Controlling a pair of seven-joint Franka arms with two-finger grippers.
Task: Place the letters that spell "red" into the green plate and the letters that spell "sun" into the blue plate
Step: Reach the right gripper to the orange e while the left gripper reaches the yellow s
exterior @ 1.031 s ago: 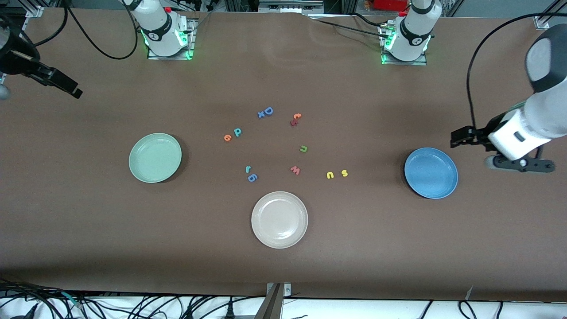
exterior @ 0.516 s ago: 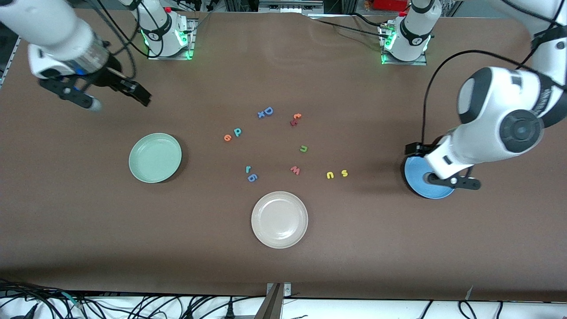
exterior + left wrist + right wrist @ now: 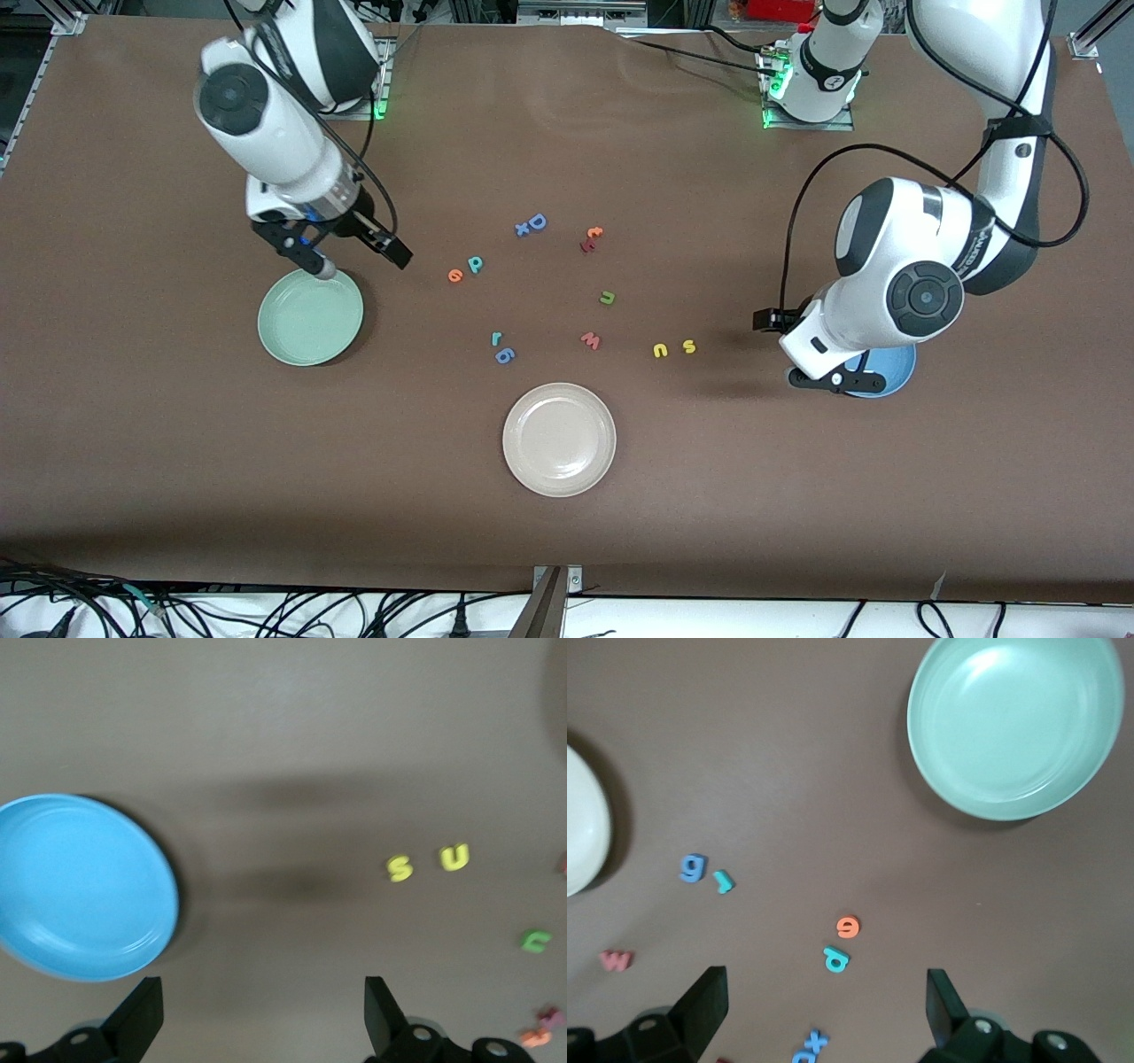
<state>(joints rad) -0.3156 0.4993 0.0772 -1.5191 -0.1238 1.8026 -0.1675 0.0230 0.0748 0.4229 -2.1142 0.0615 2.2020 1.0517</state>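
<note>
Picking the wrong small piece is the main danger here, because all letters lie loose on the counter [image 3: 797, 496] in its middle part, none yet in a plate.

The right pincer [image 3: 341, 257] hangs over the counter at the green plate [image 3: 310, 316], its fingers wide apart and empty. The left pincer [image 3: 802, 350] hangs over the edge of the blue plate [image 3: 890, 368], also spread wide and empty.

The teal "r" [image 3: 496, 338] lies touching or almost touching a blue "g" piece [image 3: 505, 355], so a grasp there could take both, or push the "r" away. The orange "e" [image 3: 455, 276] and the teal "d" [image 3: 476, 263] lie just beside each other; closing on one may knock the other.

The yellow "s" [image 3: 688, 346] and the yellow "u" [image 3: 660, 351] also sit near each other, toward the blue plate. The green "n" [image 3: 608, 298] lies near a pink "w" [image 3: 591, 340], which does not belong.

These pieces are thin and light, I judge, so a pincer coming down a little off centre could slide them instead of lifting.
</note>
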